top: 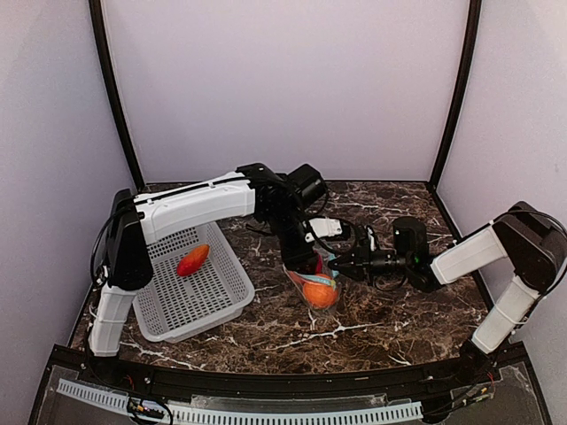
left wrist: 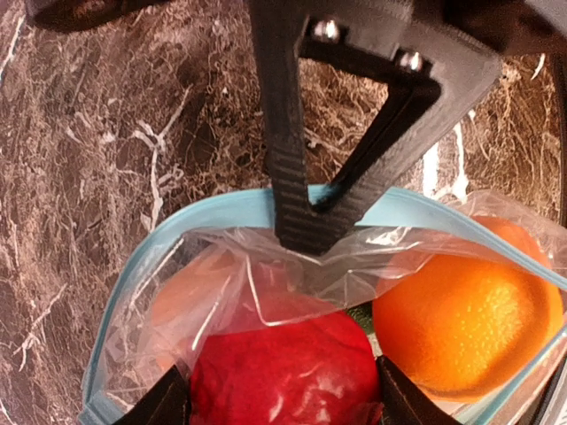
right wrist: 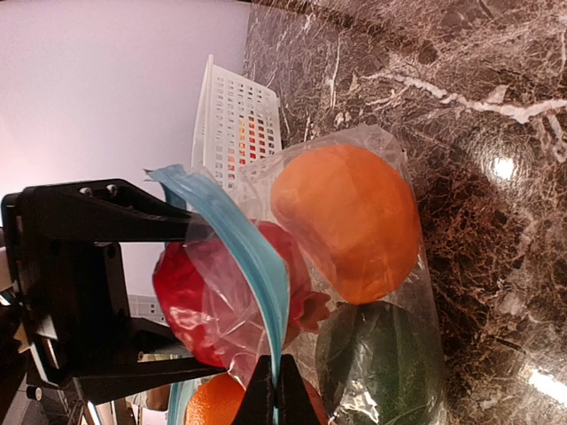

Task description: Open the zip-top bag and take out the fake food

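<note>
The zip-top bag (top: 324,278) stands open on the marble table, its teal zip strip (left wrist: 177,226) spread wide. My left gripper (left wrist: 283,400) reaches into the mouth from above, its fingers shut on either side of the round red piece (left wrist: 283,367). My right gripper (right wrist: 275,382) is shut on the blue strip (right wrist: 244,239), pinching the bag's right edge; its black fingers (left wrist: 301,208) show in the left wrist view. An orange (left wrist: 465,301) lies beside the red piece. A second orange (right wrist: 208,403) and the dark green piece (right wrist: 381,363) lie inside too.
A white perforated basket (top: 190,310) stands at the left and holds the elongated red-orange piece (top: 192,259). The basket (right wrist: 235,124) also shows behind the bag in the right wrist view. Pale walls enclose the table on three sides.
</note>
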